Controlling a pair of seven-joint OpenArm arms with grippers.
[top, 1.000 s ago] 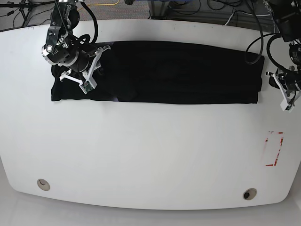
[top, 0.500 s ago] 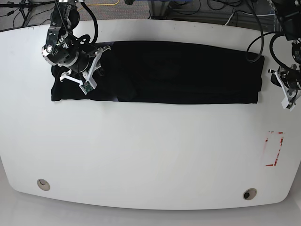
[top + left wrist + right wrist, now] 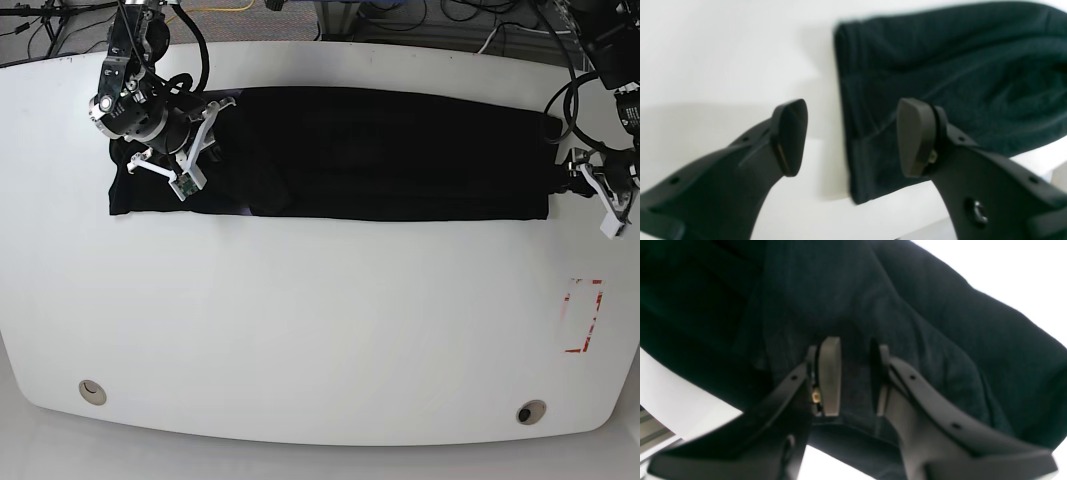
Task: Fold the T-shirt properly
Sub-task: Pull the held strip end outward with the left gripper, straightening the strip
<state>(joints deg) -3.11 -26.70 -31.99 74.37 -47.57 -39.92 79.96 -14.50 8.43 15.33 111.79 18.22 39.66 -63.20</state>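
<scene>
T-shirt (image 3: 380, 155) lies as a long black band along the far edge of the bench (image 3: 320, 320), hem edges straight, running nearly from far-left corner to far-right corner. Near half of the bench is bare white, lots of room to move. Right gripper (image 3: 853, 380) is over the shirt's left end, fingers narrowly parted w/ cloth between them; can't tell if it's pinched. Left gripper (image 3: 850, 136) at the shirt's right end, spread wide, straddling the edge, holding nothing.
</scene>
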